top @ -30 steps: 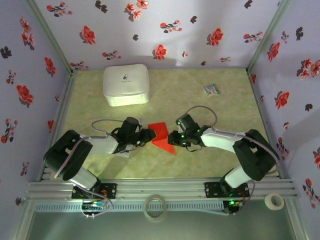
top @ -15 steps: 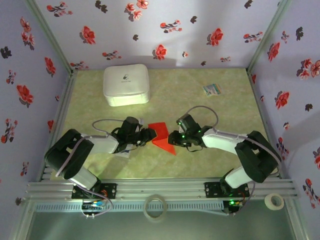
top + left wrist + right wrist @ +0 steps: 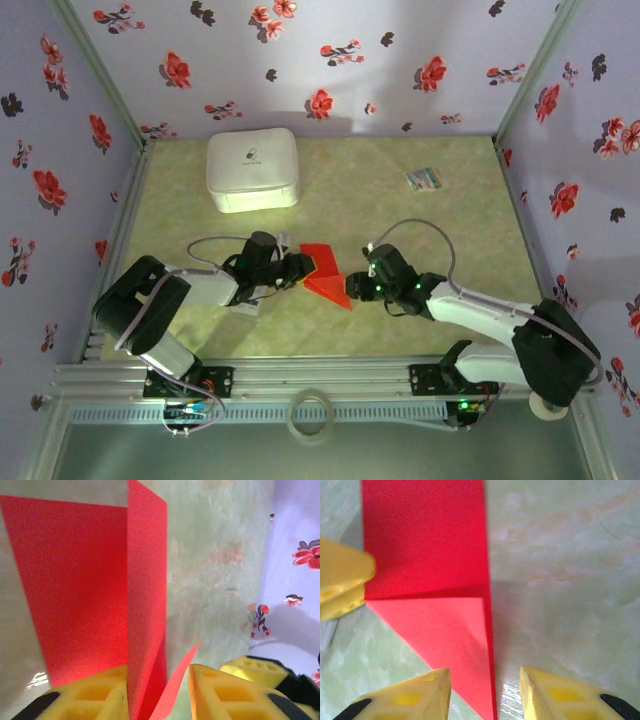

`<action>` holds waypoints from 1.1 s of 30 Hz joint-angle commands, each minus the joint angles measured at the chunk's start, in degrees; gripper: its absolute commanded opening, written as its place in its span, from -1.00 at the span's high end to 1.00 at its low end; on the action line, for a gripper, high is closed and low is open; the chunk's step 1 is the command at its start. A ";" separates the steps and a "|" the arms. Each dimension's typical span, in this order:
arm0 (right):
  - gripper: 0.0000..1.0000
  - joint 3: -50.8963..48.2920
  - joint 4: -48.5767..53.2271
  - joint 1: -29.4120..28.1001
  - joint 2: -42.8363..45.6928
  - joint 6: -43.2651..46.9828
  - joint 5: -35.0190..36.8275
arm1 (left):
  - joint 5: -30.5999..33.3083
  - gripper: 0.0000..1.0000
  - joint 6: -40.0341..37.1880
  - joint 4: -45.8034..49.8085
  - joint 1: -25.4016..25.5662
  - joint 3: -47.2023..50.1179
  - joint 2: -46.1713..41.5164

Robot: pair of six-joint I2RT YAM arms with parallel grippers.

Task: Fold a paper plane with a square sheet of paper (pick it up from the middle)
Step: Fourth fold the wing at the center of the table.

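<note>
The red sheet of paper (image 3: pixel 322 268), partly folded with a pointed near corner, lies mid-table between both grippers. My left gripper (image 3: pixel 303 268) is at its left end. In the left wrist view the paper (image 3: pixel 85 580) has raised layers standing between the yellow fingers (image 3: pixel 85 697), and the left gripper (image 3: pixel 159 672) shows a gap, so it is open around them. My right gripper (image 3: pixel 350 290) is at the paper's near right point. In the right wrist view the right gripper (image 3: pixel 484 672) straddles the red tip (image 3: pixel 430 555), open and not pinching it.
A white box (image 3: pixel 253 170) stands at the back left. A small multicoloured card (image 3: pixel 424 179) lies back right. Tape rolls sit on the front rail (image 3: pixel 310 414) and at the near right corner (image 3: pixel 548 402). Floral walls close in three sides.
The right arm has swung out to the right and its gripper has drawn back toward the paper's near point, jaws widening. The left jaws have narrowed around the raised fold.
</note>
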State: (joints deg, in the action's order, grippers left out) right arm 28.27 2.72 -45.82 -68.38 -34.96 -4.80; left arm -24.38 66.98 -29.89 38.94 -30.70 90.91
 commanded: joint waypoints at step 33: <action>0.19 -0.07 -22.12 -22.92 -18.41 31.10 39.53 | -2.69 0.48 2.41 -4.65 -0.35 -1.56 1.02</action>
State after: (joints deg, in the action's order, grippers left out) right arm 27.81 -16.69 -68.31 -86.39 -3.40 30.74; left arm -26.17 68.73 -33.71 38.94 -31.14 91.92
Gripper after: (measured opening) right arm 0.409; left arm 0.263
